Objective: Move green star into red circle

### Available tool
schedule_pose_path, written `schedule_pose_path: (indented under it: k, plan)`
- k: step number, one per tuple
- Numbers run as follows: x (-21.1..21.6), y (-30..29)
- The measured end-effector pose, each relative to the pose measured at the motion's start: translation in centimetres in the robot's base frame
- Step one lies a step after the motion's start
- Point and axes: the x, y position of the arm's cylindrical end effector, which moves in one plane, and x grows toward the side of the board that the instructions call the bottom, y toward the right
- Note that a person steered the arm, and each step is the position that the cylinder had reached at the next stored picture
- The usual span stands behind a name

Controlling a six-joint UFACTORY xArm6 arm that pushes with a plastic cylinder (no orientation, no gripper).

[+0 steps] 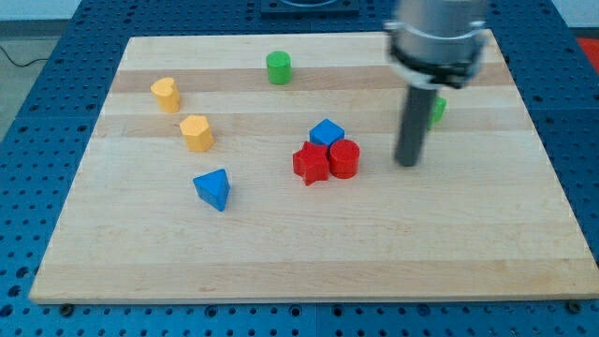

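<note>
The red circle is a short red cylinder near the board's middle, touching a red star on its left and a blue cube above it. The green star is at the view's upper right, mostly hidden behind my rod, so only a green sliver shows. My tip rests on the board to the right of the red circle and below the green star, apart from both.
A green cylinder stands near the top edge. Two yellow blocks sit at the left. A blue triangular block lies lower left. The wooden board sits on a blue perforated table.
</note>
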Motion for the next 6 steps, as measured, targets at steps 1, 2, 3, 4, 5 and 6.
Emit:
schedule_pose_path:
  k: [1,2,3,4,5,6]
  plan:
    - [-1.0,8.9]
    - [-4.7,13.4]
    - [-8.4,11.9]
    - [-11.0,8.1]
    - [-10.9,2.7]
    - [-10.4,4.2]
